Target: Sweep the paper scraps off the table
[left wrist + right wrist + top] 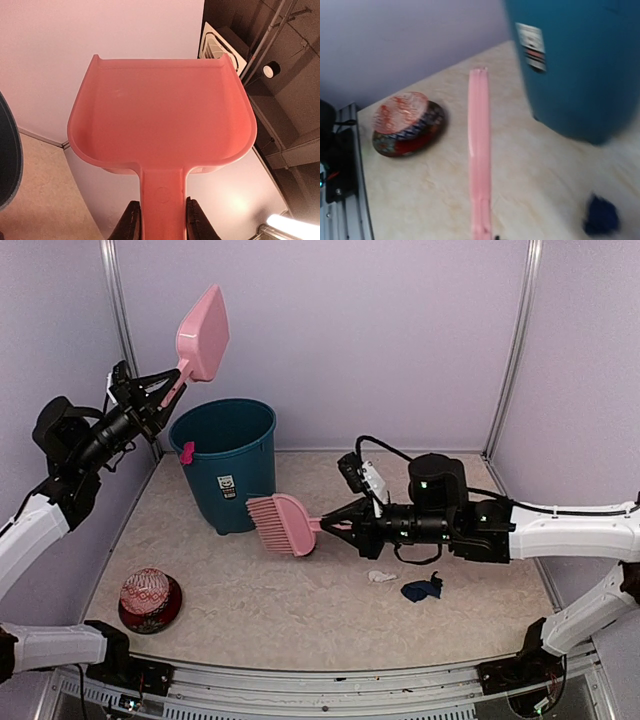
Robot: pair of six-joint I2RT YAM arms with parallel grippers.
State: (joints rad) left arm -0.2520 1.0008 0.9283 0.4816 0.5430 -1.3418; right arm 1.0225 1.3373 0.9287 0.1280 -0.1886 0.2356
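On the beige table (300, 610), a white scrap (381, 576) and a dark blue scrap (420, 590) lie below my right arm. A magenta scrap (187, 451) hangs on the teal bin's rim. My left gripper (160, 390) is shut on the handle of the pink dustpan (203, 332), held high and tilted above the bin; the left wrist view shows the pan (160, 115) and the gripper (164, 220). My right gripper (340, 525) is shut on the pink brush (283, 524), just right of the bin. In the right wrist view the brush (480, 150) is edge-on and a blue scrap (601, 215) is blurred.
The teal bin (225, 465) stands at the back left and fills the upper right of the right wrist view (575, 65). A bowl with a smaller red patterned bowl on it sits at the front left, also in the right wrist view (407, 125). Lilac walls close the sides.
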